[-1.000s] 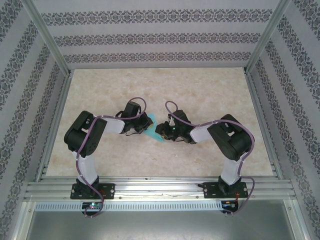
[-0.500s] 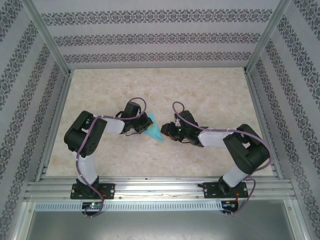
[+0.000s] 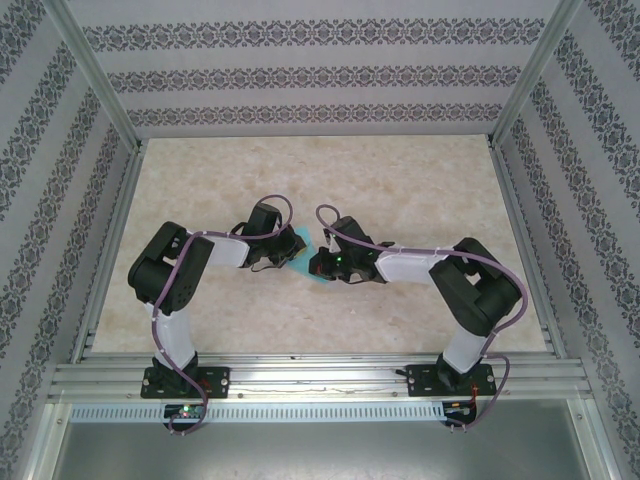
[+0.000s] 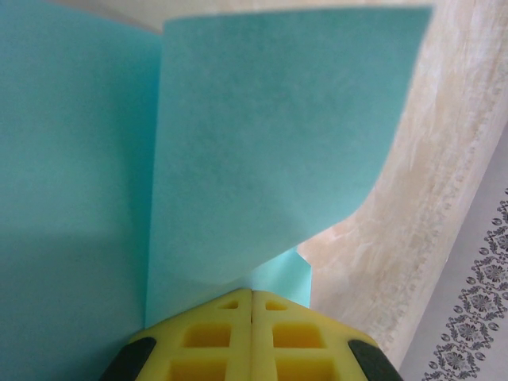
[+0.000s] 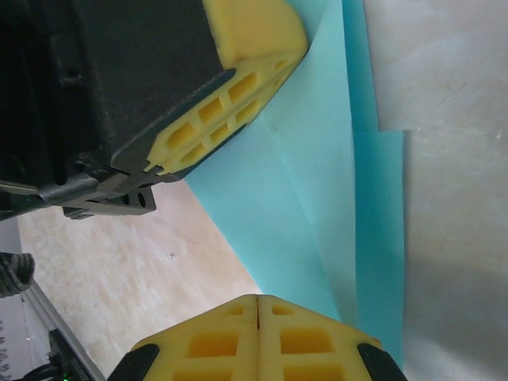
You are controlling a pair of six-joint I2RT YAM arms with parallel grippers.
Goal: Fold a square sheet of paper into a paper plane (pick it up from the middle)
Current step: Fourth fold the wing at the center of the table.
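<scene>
The turquoise sheet of paper (image 4: 270,143) lies mid-table (image 3: 400,180) between the arms, folded into flat angular layers with straight creases and one flap curling up. The left gripper (image 4: 252,295) is clenched on its edge. The right gripper (image 5: 258,303) is clenched beside the layers; whether it pinches them is unclear.

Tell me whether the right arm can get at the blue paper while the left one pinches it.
Probably yes. The right fingers, closed, sit at the near edge of the paper, bare table beside them. The left fingers pinch it farther off, to one side, and don't seem to block the way.
</scene>
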